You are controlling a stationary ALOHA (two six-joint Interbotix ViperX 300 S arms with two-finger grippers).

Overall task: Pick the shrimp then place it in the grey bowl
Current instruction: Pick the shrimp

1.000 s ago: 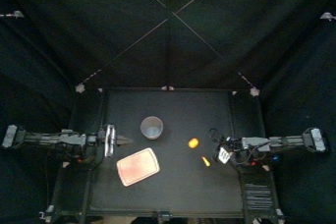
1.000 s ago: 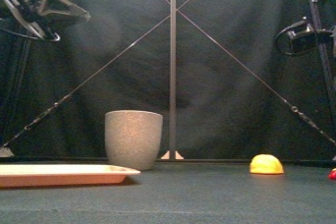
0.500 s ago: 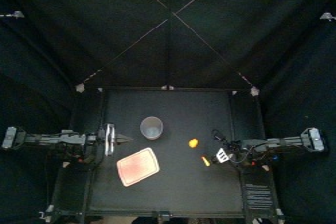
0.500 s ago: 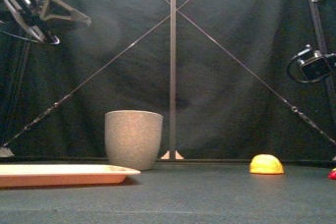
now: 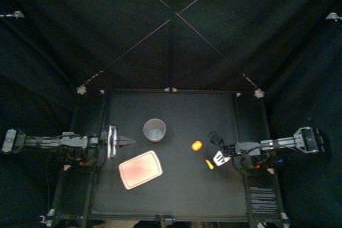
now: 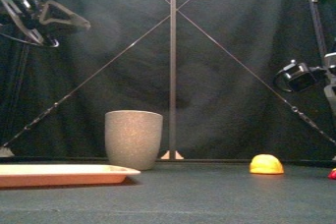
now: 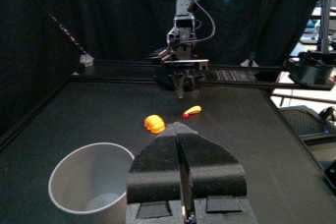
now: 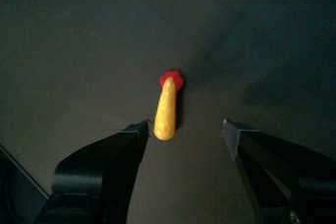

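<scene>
The shrimp (image 8: 165, 113), a yellow-orange toy with a red tail, lies on the black table right of the middle (image 5: 210, 162). My right gripper (image 8: 184, 128) hangs open above it, one jaw on either side, not touching. In the top view the right gripper (image 5: 222, 158) is just right of the shrimp. The tall grey speckled cup (image 5: 155, 128) stands upright left of the middle (image 6: 134, 140). My left gripper (image 7: 186, 159) is shut and empty, resting high at the left (image 5: 114, 144), with the cup (image 7: 92, 177) close below it.
A flat pink tray (image 5: 140, 170) lies in front of the cup, low at the left in the front view (image 6: 59, 174). A round orange toy (image 5: 198, 145) sits between cup and shrimp (image 6: 266, 164).
My right gripper has come down and shifted a little left, over the shrimp. The left arm and the objects have not moved.
</scene>
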